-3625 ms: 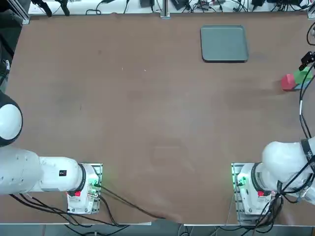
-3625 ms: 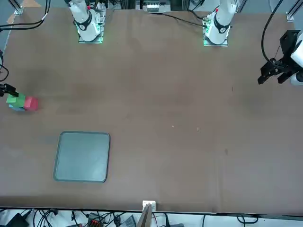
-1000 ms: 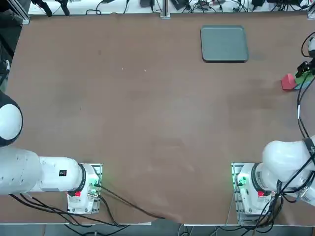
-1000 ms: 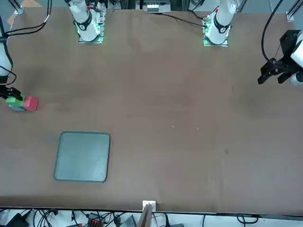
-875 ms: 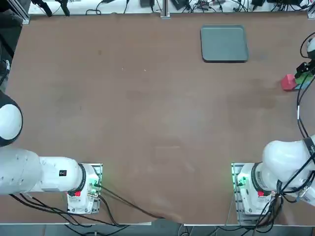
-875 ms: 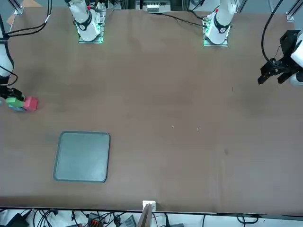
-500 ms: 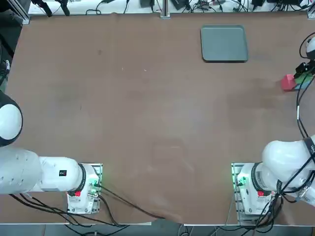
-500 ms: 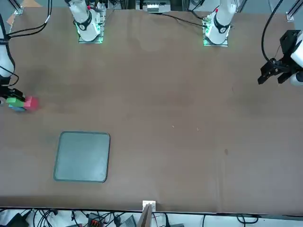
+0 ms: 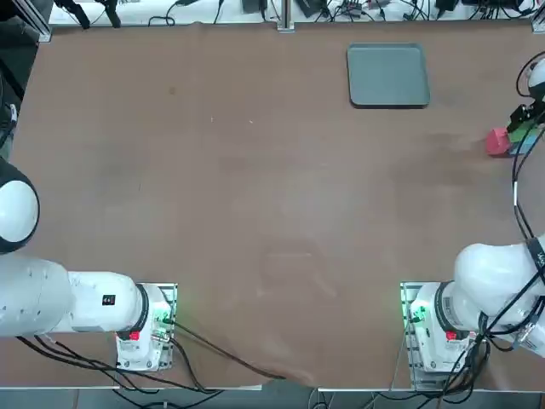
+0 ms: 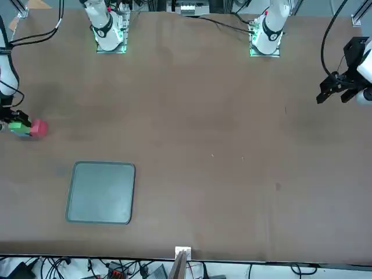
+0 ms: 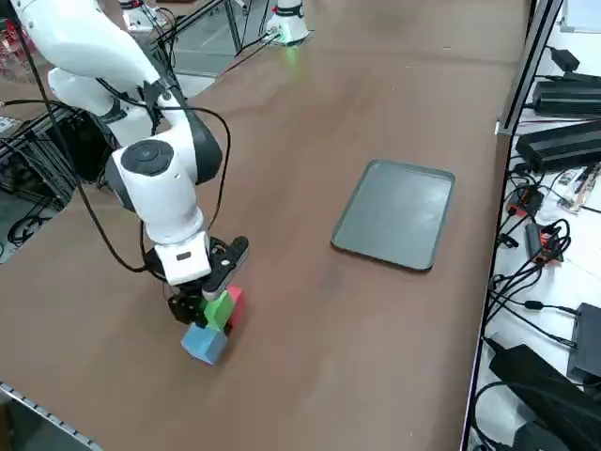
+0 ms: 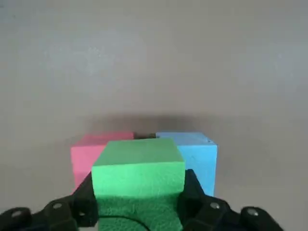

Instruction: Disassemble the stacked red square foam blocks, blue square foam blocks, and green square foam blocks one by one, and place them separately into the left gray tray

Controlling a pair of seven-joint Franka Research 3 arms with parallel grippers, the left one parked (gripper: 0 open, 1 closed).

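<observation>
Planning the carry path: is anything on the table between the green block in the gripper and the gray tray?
Yes, the pink block: the top view shows it between the green block, held by the right gripper, and the gray tray.

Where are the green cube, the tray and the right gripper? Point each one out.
green cube [image 12: 138, 166]: right wrist view, on its top face.
tray [image 9: 387, 75]: top view, on its bare floor.
right gripper [image 12: 138, 202]: right wrist view, midway between the fingertips, shut on the green cube.
</observation>
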